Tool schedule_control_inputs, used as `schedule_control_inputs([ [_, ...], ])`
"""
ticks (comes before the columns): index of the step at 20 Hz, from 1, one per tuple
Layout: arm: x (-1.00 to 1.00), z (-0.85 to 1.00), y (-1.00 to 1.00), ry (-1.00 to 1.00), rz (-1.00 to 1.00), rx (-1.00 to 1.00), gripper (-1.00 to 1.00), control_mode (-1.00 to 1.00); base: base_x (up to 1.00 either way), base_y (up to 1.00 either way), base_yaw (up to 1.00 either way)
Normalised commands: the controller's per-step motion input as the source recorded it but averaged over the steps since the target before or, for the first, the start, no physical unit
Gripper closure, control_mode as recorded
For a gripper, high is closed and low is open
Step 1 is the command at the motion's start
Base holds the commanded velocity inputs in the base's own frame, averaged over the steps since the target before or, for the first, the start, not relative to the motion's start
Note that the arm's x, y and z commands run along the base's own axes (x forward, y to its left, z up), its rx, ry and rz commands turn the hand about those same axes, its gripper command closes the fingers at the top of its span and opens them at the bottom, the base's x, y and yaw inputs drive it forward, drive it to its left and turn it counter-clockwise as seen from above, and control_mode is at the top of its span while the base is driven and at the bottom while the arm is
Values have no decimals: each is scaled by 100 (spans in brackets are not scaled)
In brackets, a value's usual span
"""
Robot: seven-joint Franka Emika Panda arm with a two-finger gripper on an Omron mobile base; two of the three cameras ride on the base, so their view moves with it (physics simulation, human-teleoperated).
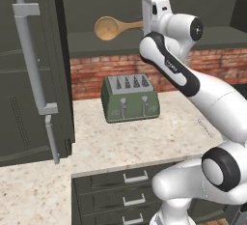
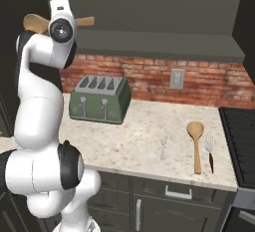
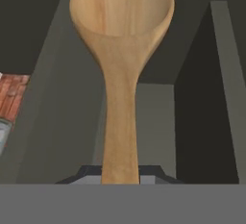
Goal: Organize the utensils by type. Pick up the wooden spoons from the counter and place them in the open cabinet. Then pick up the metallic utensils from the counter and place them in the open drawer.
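Observation:
My gripper (image 1: pixel 145 24) is raised in front of the open cabinet (image 1: pixel 91 45), shut on the handle of a wooden spoon (image 1: pixel 108 28). The spoon lies level, its bowl pointing left over the shelf. In the hand view the spoon (image 3: pixel 120 74) runs straight up from the gripper (image 3: pixel 120 174) towards the dark cabinet interior. From the right, its bowl (image 2: pixel 34 23) and handle end stick out either side of the hand. A second wooden spoon (image 2: pixel 196 144) lies on the counter (image 2: pixel 134 136) with a dark-handled spatula (image 2: pixel 209 152) and a small silver fork (image 2: pixel 163 148). The open drawer is out of view.
The cabinet door (image 1: pixel 29 74) stands open at the left with its long bar handle. A green toaster (image 1: pixel 130 98) sits against the brick wall. The black stovetop (image 2: pixel 241 136) borders the counter on the right. Shut drawer fronts (image 1: pixel 130 190) lie below the counter.

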Motion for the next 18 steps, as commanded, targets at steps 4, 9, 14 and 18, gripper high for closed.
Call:
schedule_control_inputs([
  [4, 44, -5, 22, 0, 3, -1, 100, -100, 0, 0, 0],
  [9, 57, -4, 11, 0, 0, 0, 100, -100, 0, 0, 0],
  [14, 64, -1, 0, 0, 1, 0, 100, -100, 0, 0, 0],
  [18, 34, -1, 8, 5, 21, 0, 100, -100, 0, 0, 0],
])
